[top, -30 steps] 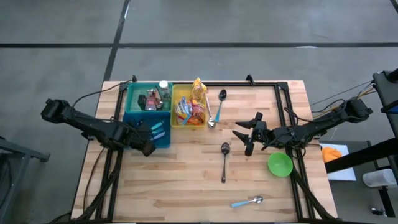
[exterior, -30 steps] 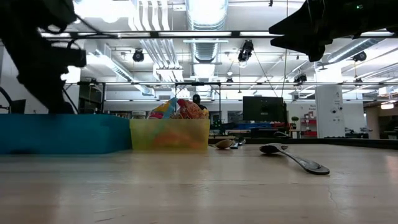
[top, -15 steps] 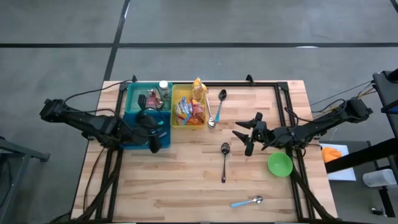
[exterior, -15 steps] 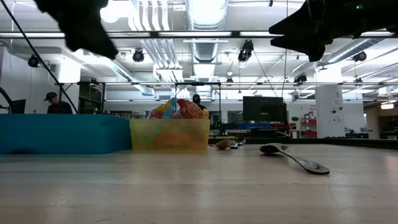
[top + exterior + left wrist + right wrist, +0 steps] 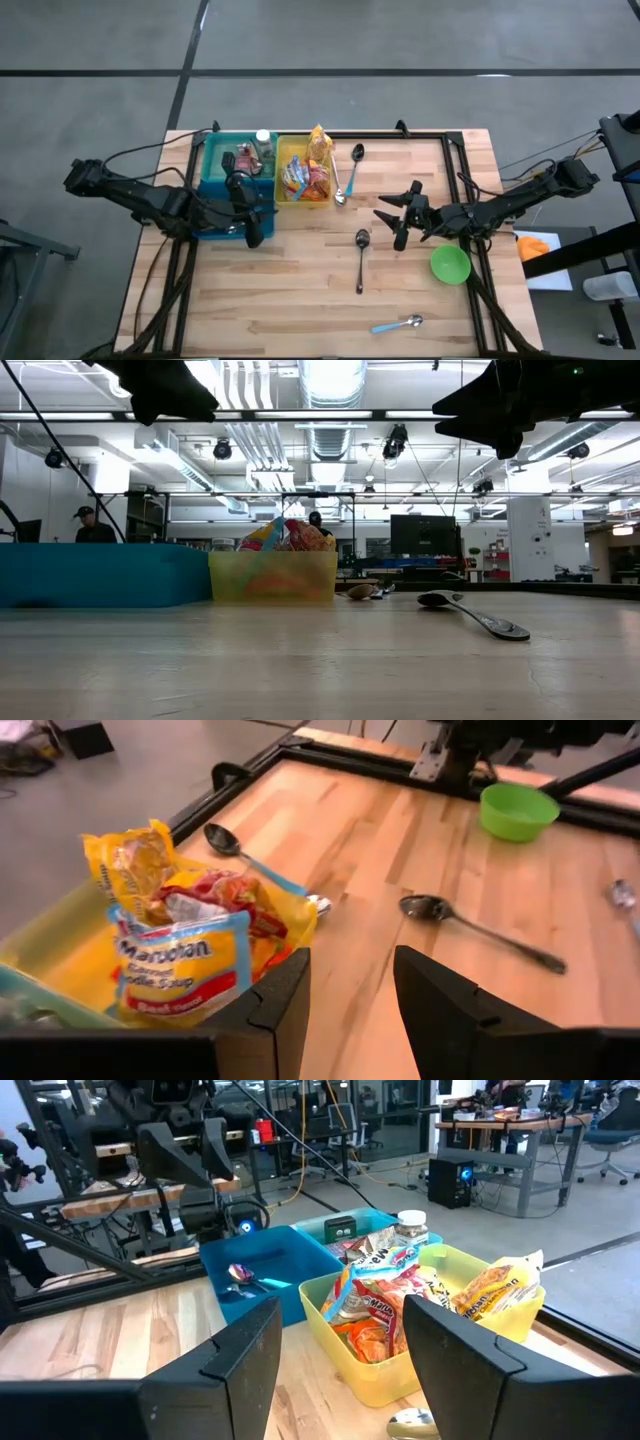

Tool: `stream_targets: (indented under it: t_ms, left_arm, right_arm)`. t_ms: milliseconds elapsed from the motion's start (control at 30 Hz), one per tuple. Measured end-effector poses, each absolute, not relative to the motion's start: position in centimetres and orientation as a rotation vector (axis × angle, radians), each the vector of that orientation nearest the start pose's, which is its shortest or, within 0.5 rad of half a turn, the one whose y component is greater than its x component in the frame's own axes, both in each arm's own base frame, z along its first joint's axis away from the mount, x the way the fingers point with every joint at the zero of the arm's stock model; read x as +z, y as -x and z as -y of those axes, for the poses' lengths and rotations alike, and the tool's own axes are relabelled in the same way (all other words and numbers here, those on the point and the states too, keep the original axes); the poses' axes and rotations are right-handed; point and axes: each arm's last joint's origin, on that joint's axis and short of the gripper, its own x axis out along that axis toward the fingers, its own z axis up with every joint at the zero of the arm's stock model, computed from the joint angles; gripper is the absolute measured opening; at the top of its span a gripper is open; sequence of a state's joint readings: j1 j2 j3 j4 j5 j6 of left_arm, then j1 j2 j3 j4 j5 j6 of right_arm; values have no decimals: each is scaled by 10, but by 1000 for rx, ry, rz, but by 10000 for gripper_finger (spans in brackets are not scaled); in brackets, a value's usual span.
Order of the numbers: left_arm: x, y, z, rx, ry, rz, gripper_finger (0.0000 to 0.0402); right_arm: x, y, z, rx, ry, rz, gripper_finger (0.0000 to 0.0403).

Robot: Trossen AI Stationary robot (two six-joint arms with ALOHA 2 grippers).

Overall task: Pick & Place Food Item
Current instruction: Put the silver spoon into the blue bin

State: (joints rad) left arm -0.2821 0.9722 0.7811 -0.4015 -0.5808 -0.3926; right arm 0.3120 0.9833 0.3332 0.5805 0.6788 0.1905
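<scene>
Flanking yellow bin [image 5: 303, 183]: blue bin [image 5: 237, 190], spoons [image 5: 361, 258].

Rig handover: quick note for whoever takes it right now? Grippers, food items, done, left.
Left gripper: open, empty, raised at the near corner of the blue bin, beside the yellow bin.
Right gripper: open, empty, hovering mid-table by the green bowl.
Food packets all sit in the yellow bin; a noodle soup packet is nearest the left gripper.
Done: nothing picked.
Left: grasp a packet, then place it.
</scene>
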Motion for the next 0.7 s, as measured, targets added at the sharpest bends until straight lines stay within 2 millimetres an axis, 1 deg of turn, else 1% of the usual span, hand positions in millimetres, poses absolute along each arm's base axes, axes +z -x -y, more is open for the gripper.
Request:
stream_targets:
  t_ms: [200, 700]
  left_arm:
    - [286, -198, 41, 380, 161, -432, 146]
    - [286, -198, 41, 380, 160, -433, 146]
  right_arm:
    - [216, -191, -43, -371, -155, -27, 206]
    - [216, -191, -43, -371, -155, -26, 206]
